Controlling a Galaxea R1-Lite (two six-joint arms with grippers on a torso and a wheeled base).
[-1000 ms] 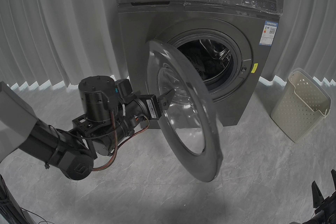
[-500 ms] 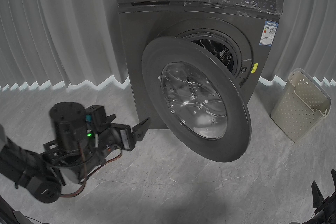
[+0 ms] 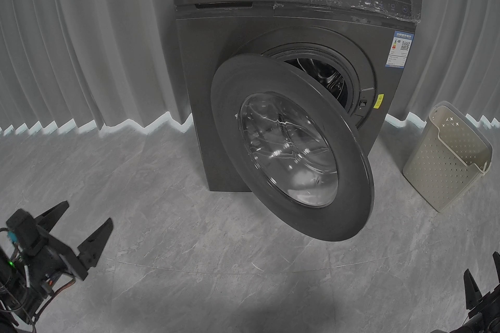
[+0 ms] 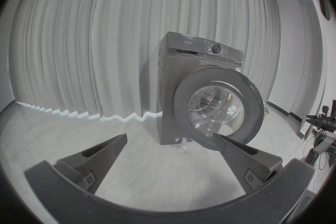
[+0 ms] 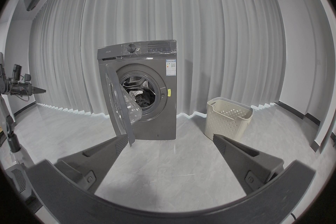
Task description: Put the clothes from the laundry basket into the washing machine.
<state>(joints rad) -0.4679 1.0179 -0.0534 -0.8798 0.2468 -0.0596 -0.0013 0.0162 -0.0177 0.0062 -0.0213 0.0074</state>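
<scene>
The grey washing machine [image 3: 229, 37] stands against the curtain with its round door [image 3: 291, 152] swung partway across the drum opening [image 3: 317, 76]. Dark clothes [image 5: 141, 98] lie inside the drum. The beige perforated laundry basket [image 3: 448, 157] sits on the floor right of the machine, and its inside [image 5: 228, 118] looks bare. My left gripper [image 3: 87, 212] hangs open low at the front left, well away from the door [image 4: 217, 109]. Low at the front right, my right gripper [image 3: 482, 266] is open, with the basket beyond its fingers [image 5: 245, 158].
Grey tiled floor [image 3: 208, 256] spreads wide in front of the machine. A pleated curtain [image 3: 94, 37] closes off the back. The half-open door juts out over the floor toward me.
My left arm pulled back from the door's outer side down to the front left. The door swung from nearly edge-on to partway shut, then stood still.
</scene>
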